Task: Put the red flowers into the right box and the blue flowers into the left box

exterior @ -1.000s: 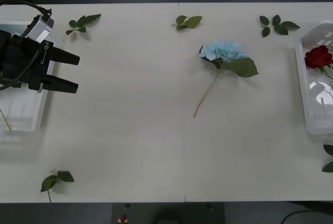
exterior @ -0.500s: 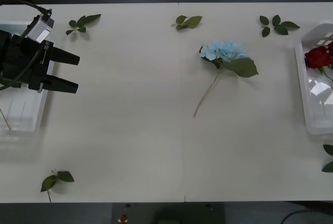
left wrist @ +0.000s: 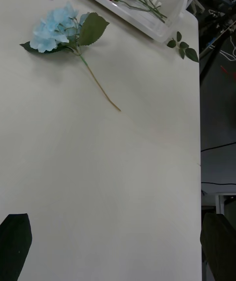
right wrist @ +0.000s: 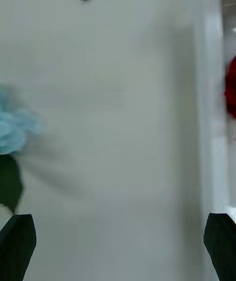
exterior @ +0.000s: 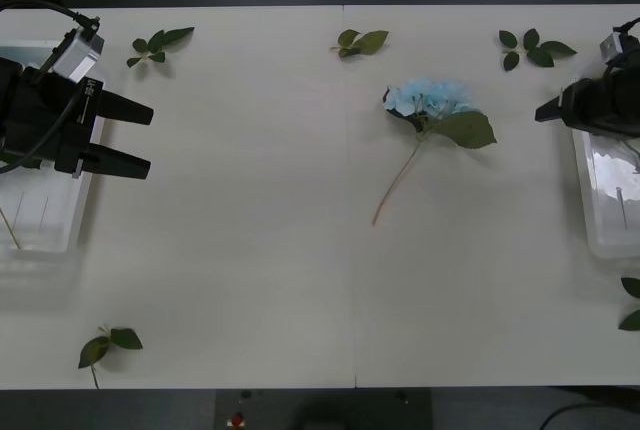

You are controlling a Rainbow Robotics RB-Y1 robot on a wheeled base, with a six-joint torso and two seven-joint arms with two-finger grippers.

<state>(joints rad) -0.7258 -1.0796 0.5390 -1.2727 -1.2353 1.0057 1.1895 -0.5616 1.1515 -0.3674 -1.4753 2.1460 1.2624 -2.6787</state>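
Where a moment ago only the shallow translucent white right box (exterior: 604, 212) showed at the desk's right edge, the right gripper (exterior: 541, 110) is now arriving over it – black fingers spread, empty – facing the last pale blue flower (exterior: 430, 98) lying mid-desk (red rose (right wrist: 231, 87) already binned). Left gripper (exterior: 148, 138) is waiting, jaws apart, over the left box (exterior: 60, 240).

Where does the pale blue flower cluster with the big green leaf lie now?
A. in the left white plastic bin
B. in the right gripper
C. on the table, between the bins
C: the pale blue flower cluster lies on the bare table, held by neither gripper.
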